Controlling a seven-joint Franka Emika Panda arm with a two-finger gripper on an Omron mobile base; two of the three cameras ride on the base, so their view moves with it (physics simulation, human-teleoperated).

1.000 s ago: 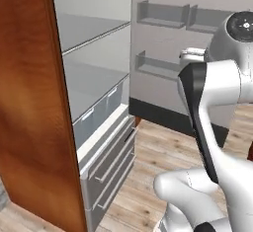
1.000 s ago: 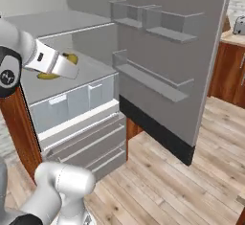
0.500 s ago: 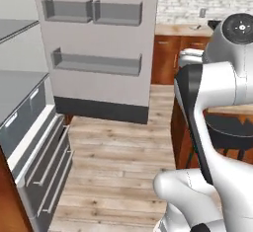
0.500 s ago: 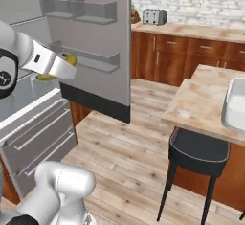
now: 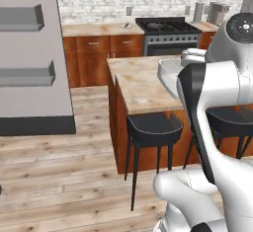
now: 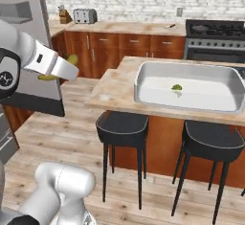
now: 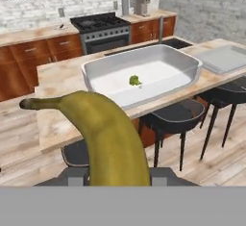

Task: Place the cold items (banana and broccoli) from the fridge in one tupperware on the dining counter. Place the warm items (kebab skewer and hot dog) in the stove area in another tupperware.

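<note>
A simulated kitchen with red-brown wood cabinets. A white robot arm carries a yellow banana [image 7: 113,138] with a dark tip, and the gripper [image 6: 67,68] is clenched around the banana's lower part; in the hand view the fruit rises from between the fingers and curves up to the left. The banana is in the air, well apart from the beige marbled worktop [image 6: 112,87] of the dining island ahead.

On that worktop sits a large, deep white tupperware tub [image 7: 190,78] with a thick rim. A small green broccoli floret [image 7: 135,80] lies on its floor, near the middle. A shallow light grey tray [image 7: 223,56] rests just beside the tub, on the side towards the sink. Black stools [image 6: 122,128] stand below the worktop's edge. A black gas range [image 5: 165,28] stands against the far wall.

The banana is probably light, fairly firm yet easily bruised, with a smooth skin that can slip. A grip across its thick middle looks steadiest, since its curve would let it swing when held near an end. A low, gentle release into the tub would suit it.
</note>
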